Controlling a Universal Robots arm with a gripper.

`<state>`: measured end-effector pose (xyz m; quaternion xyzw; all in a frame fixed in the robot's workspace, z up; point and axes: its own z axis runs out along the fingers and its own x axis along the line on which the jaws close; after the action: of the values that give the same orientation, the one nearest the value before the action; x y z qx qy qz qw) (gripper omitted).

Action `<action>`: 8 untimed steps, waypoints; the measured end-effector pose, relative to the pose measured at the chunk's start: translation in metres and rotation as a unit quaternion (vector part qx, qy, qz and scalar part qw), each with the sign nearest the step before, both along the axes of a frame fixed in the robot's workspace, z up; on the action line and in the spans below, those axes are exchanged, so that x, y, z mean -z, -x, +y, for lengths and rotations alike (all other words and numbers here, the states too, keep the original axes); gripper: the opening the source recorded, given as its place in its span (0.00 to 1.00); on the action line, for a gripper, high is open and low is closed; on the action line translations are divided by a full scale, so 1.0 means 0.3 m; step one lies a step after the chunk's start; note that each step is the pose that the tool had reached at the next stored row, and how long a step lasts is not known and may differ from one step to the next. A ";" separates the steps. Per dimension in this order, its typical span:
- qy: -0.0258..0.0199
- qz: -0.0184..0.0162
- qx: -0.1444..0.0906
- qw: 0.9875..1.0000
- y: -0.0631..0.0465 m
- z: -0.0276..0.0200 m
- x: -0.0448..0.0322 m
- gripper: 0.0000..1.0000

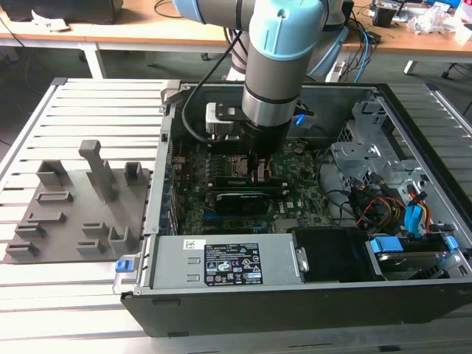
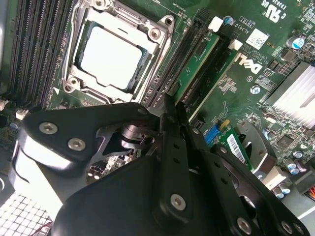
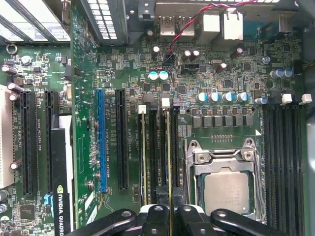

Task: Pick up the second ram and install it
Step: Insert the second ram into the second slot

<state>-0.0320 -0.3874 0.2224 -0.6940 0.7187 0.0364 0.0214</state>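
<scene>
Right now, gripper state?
Gripper: shut on the second ram, held edge-on over a memory slot beside the CPU socket.

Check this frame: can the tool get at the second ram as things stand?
Looks like yes: in the first wrist view the tool is closed on the second ram at its top edge, beside the CPU socket, with nothing between them.

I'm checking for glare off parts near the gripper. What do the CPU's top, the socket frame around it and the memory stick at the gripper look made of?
CPU lid: pale matte metal, apparently; grey in the first wrist view, glaring white in the second.
Socket frame: shiny bare metal, bright glints on bolts.
Second ram: seen edge-on, a thin yellowish-green line, likely circuit board.
Gripper: black, semi-gloss, metal or plastic unclear.
</scene>
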 end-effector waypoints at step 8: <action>0.000 0.000 0.000 1.000 0.000 0.000 0.015 0.14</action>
<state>-0.0320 -0.3875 0.2180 -0.6940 0.7187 0.0364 0.0213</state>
